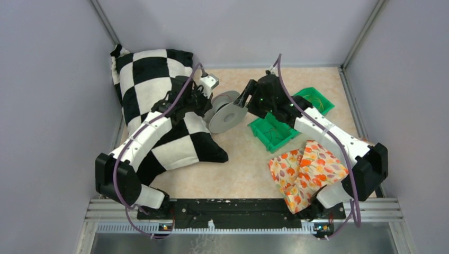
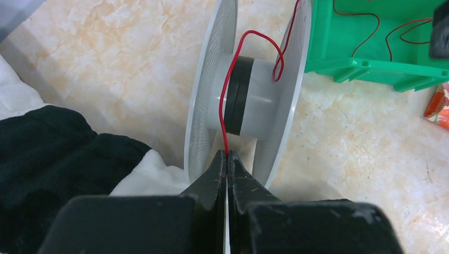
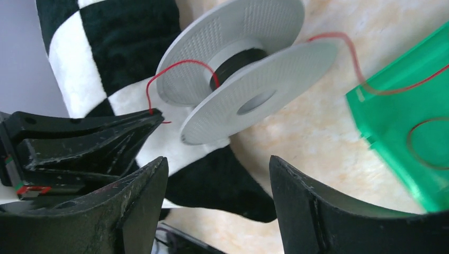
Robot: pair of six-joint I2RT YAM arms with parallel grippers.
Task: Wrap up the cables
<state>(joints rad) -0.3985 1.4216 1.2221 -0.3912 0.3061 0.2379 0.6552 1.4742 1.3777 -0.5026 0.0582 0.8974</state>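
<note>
Top external: one grey plastic spool (image 1: 225, 112), two green plastic bins (image 1: 273, 132), one black-and-white checkered cushion (image 1: 153, 79), one floral cloth (image 1: 304, 172) on the beige counter (image 1: 249, 169). My left end effector (image 2: 227, 157) is clenched on a thin red cable (image 2: 231, 84) crossing the spool's hub toward a bin. My right end effector (image 3: 217, 161) sits released beside the spool. Wires in the bins are too fine to count. Bare counter lies between the spool and the arm bases.
</note>
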